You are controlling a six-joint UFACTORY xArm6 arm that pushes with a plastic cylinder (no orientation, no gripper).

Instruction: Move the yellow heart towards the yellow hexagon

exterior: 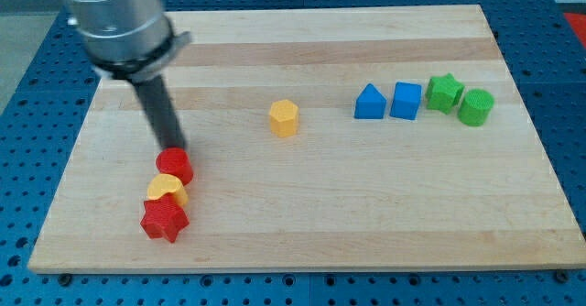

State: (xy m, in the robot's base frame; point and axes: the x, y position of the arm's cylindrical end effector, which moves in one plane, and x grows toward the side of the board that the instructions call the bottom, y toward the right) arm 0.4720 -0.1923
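Observation:
The yellow heart (167,191) lies at the view's lower left, wedged between a red cylinder (175,166) just above it and a red star (164,220) just below it. The yellow hexagon (284,118) stands alone near the board's middle, up and to the right of the heart. My tip (172,147) comes down from the upper left and ends at the top edge of the red cylinder, just above the heart's cluster.
A blue triangle-like block (369,103), a blue cube (406,101), a green star (444,92) and a green cylinder (475,107) sit in a row at the view's right. The wooden board (302,224) ends near the red star at the lower left.

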